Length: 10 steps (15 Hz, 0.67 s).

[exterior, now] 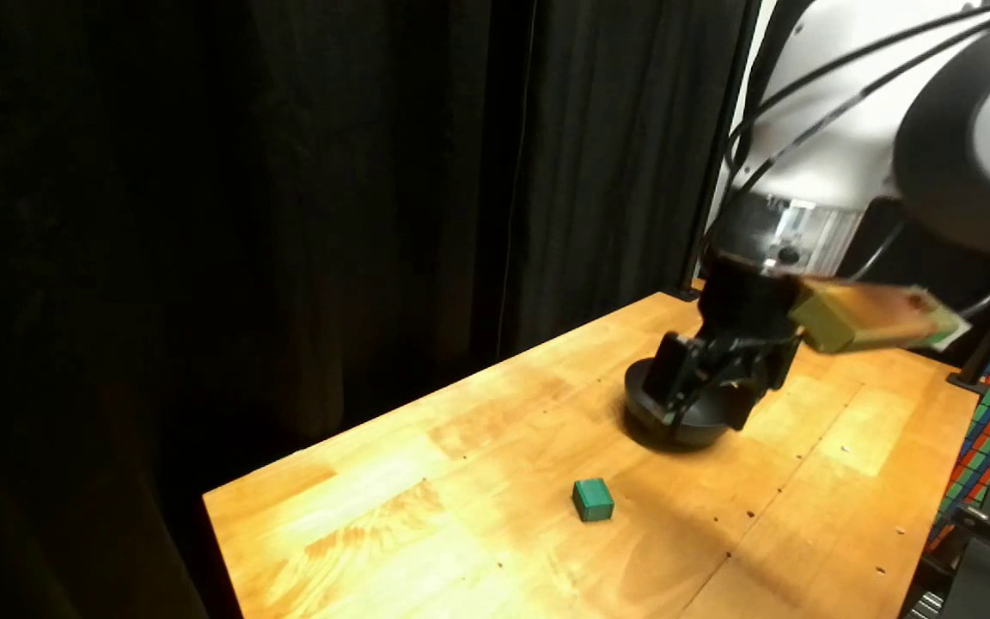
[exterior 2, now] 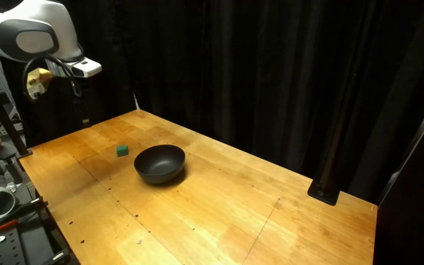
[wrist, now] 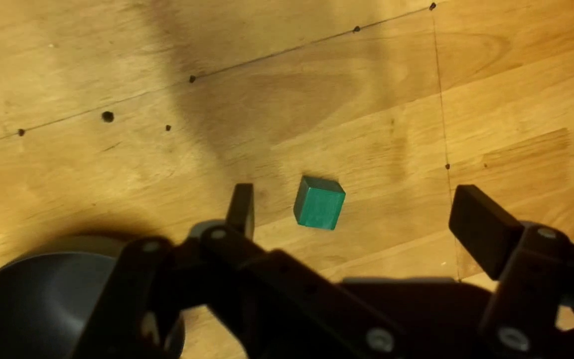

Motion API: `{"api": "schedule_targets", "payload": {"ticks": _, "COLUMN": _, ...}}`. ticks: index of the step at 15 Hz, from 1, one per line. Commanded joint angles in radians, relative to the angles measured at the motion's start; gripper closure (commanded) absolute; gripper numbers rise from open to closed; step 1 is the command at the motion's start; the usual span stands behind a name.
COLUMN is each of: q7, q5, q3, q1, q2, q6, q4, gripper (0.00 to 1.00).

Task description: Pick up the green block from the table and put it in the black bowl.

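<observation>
In an exterior view, open wooden worktop (exterior 2: 230,206) spread from the black bowl (exterior 2: 159,163), bare inside, to the lower-right edge. The hand (wrist: 357,209) stood wide; the green block (wrist: 321,205) lay near the wrist view's centre.

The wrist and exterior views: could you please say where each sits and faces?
Wrist view: wrist-mounted, facing down at the table; open gripper shows.
In an exterior view: raised, angled down, green block in front; arm and gripper show.
In an exterior view: raised, angled down, black bowl nearer than block; arm shows, gripper unclear.
Both exterior views share block, bowl, curtain.
</observation>
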Motion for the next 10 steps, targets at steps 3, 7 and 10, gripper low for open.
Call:
{"api": "schedule_targets", "payload": {"ticks": 3, "q7": 0.074, "q5": -0.021, "q3": -0.021, "q1": 0.066, "q2": 0.254, "q6": 0.222, "q4": 0.050, "gripper": 0.00}}
{"api": "schedule_targets", "payload": {"ticks": 7, "q7": 0.122, "q5": -0.094, "q3": -0.100, "q1": 0.141, "q2": 0.386, "q6": 0.363, "q4": 0.088, "gripper": 0.00}}
{"api": "schedule_targets", "payload": {"ticks": 10, "q7": 0.145, "q5": -0.137, "q3": -0.186, "q1": 0.212, "q2": 0.468, "q6": 0.417, "q4": 0.142, "gripper": 0.00}}
